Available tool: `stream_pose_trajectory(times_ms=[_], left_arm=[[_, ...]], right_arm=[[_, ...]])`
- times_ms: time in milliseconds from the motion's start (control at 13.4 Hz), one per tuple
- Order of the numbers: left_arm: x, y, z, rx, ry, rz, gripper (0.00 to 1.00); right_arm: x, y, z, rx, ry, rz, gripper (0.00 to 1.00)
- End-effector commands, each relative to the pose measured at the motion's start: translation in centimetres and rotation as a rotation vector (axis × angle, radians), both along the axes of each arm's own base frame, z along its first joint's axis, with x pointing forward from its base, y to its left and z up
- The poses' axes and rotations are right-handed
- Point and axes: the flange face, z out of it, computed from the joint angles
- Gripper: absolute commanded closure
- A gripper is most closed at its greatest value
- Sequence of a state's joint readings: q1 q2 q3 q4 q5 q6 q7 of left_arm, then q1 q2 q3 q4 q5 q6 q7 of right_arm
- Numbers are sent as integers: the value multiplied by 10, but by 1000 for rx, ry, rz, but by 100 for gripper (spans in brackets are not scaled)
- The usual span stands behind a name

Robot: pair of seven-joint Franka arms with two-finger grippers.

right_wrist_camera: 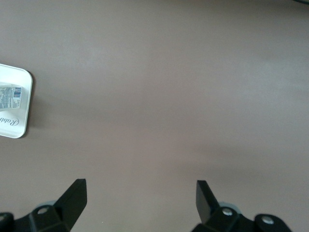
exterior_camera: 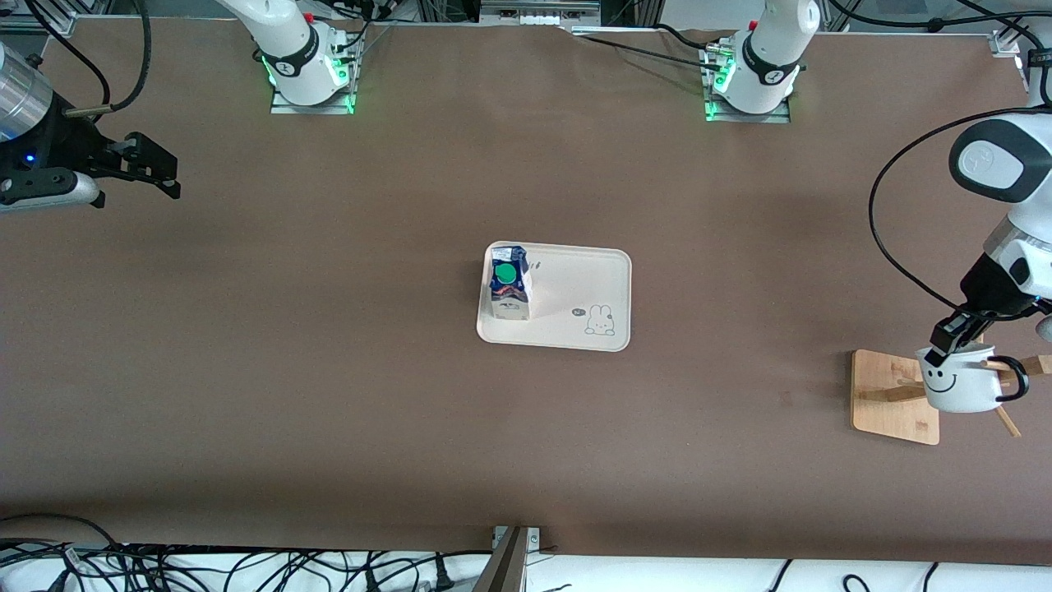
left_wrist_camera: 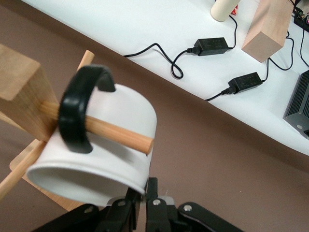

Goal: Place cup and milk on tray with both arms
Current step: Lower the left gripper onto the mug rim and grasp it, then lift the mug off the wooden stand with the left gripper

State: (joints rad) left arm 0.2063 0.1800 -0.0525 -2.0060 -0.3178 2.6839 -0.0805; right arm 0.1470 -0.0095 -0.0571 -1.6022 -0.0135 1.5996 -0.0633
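Brown table's tray (exterior_camera: 604,271) reads "Rabbit" beside milk (exterior_camera: 509,285).

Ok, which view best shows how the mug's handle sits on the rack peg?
The left wrist view: the mug hangs with its black handle looped over the wooden peg. The front view shows this small; the right wrist view misses it.

Glossy cup (left_wrist_camera: 120,145), wood rack (exterior_camera: 892,395), matt brown table (exterior_camera: 329,370) cloth.

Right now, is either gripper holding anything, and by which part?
Left gripper pinches the cup by its rim, still hung on the rack peg. Right gripper holds nothing.
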Motion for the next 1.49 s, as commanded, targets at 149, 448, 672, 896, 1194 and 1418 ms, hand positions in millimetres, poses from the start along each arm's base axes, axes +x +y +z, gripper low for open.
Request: stream_pose_trajectory(times_ms=[149,448,672,896,1194,1418], left_arm=[[3,-3,10,1,-4,-28,100],[-2,-14,22,-17,28,-58,100],[-17,-40,40,-57,123,-130,100],[-29,-76,76,-41,218,-251,100],[-31,-146,136,-17,430,-446,100],[-42,-192,159,-60,581,-423,100]], right_arm=[[3,1,5,-8,-8,-12,0],[3,1,5,-6,-8,-14,0],[3,1,5,-6,-8,-12,0],[3,1,5,-6,-8,-12,0],[3,1,5,-6,-8,-12,0],[3,1,5,-6,-8,-12,0]])
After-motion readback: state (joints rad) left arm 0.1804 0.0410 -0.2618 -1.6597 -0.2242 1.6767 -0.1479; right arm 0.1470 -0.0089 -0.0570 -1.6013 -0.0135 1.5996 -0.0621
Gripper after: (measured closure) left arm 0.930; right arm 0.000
